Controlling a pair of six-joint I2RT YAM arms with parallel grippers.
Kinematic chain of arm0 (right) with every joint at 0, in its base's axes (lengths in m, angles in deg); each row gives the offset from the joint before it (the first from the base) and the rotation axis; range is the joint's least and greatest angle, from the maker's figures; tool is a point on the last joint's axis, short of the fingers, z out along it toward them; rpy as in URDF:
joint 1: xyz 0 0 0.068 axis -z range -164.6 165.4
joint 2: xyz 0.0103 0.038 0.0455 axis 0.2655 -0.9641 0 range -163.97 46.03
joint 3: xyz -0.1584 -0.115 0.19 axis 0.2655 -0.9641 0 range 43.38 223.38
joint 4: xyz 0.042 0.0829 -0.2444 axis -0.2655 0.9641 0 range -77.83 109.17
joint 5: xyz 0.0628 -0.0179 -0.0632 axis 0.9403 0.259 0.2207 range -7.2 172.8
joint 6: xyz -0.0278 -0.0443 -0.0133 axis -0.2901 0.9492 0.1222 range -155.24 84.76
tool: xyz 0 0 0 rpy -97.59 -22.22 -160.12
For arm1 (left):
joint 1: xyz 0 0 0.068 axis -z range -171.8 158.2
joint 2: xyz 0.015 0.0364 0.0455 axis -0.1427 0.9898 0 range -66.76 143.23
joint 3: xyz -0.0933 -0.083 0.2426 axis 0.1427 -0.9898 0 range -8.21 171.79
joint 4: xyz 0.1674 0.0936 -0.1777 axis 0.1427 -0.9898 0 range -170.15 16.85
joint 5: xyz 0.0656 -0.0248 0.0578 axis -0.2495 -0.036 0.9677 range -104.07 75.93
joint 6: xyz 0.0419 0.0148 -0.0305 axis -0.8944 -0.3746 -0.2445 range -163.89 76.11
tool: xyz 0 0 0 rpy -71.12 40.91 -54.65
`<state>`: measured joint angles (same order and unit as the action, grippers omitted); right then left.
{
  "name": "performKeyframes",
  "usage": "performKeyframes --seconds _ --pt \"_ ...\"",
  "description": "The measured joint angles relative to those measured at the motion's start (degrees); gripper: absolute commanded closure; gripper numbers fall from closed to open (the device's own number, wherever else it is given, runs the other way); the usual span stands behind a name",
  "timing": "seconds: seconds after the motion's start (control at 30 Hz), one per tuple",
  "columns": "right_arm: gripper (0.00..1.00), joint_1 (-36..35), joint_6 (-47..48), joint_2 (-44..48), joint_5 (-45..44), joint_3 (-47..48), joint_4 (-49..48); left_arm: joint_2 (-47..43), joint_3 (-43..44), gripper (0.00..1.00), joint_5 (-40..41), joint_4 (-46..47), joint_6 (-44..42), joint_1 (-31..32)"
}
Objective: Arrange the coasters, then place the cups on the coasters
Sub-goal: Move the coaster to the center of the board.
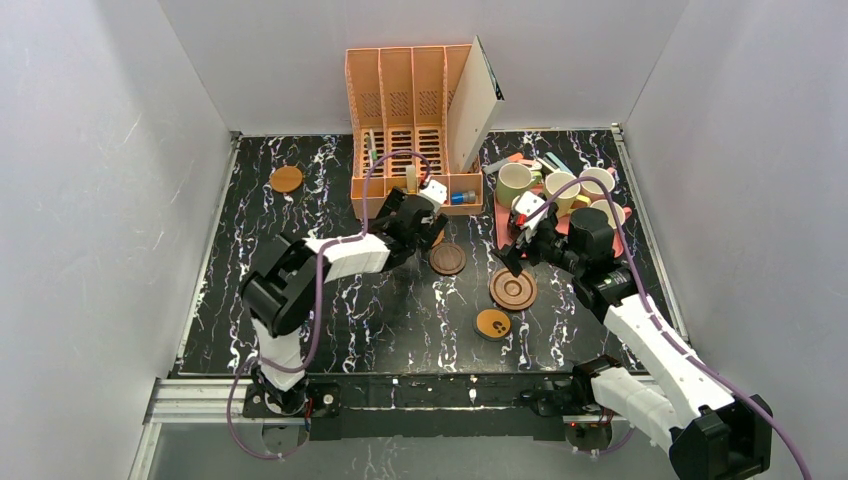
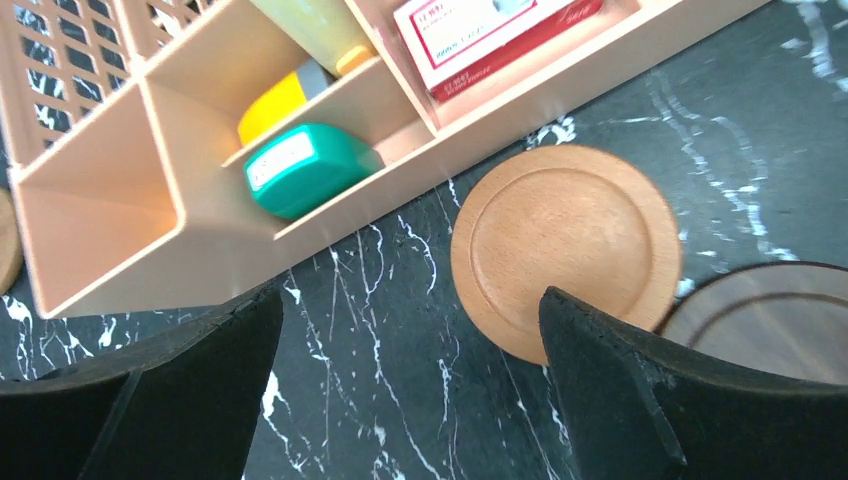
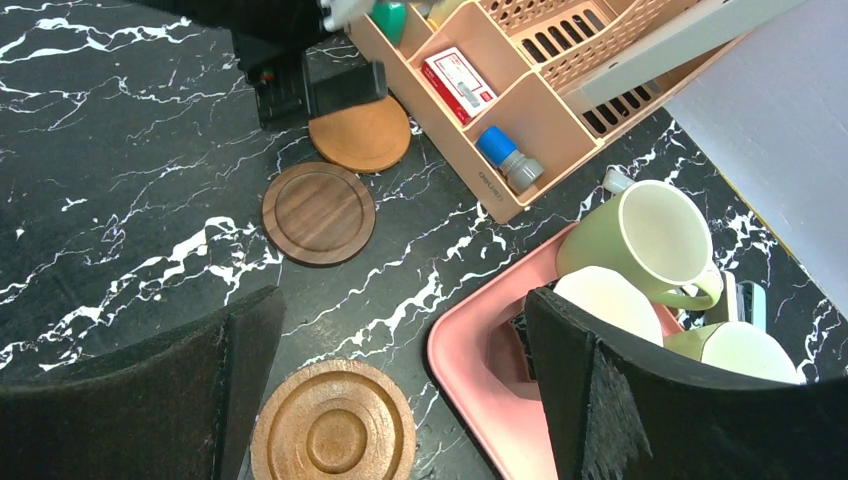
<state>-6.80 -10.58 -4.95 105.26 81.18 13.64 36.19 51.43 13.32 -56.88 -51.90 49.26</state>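
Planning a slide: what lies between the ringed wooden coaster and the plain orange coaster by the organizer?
The dark brown coaster, seen clearly in the right wrist view.

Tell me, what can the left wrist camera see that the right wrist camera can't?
Only the left wrist view shows the empty end slot of the organizer.

Only the right wrist view shows the pink tray, the green mug on it, the ringed coaster and a blue-capped bottle.

Both show the orange coaster, the dark coaster next to it, the red-and-white box and the organizer itself.
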Motion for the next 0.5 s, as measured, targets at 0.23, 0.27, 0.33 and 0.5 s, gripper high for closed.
performKeyframes --seconds 0.23,0.27,0.33,0.5 --pt "0.02 0.0 0.0 0.0 0.1 -0.1 0.0 6.8 3.0 0.02 5.0 -0.3 0.6 0.1" --pt "0.02 0.0 0.0 0.0 0.1 -0.1 0.0 6.9 3.3 0.02 5.6 -0.1 0.6 0.1" --pt "0.02 0.0 0.0 0.0 0.2 -0.1 0.0 7.3 3.7 0.02 6.7 0.3 0.6 0.1" --pt "0.02 0.0 0.0 0.1 0.2 -0.1 0.0 8.4 3.5 0.02 7.9 0.7 0.3 0.1"
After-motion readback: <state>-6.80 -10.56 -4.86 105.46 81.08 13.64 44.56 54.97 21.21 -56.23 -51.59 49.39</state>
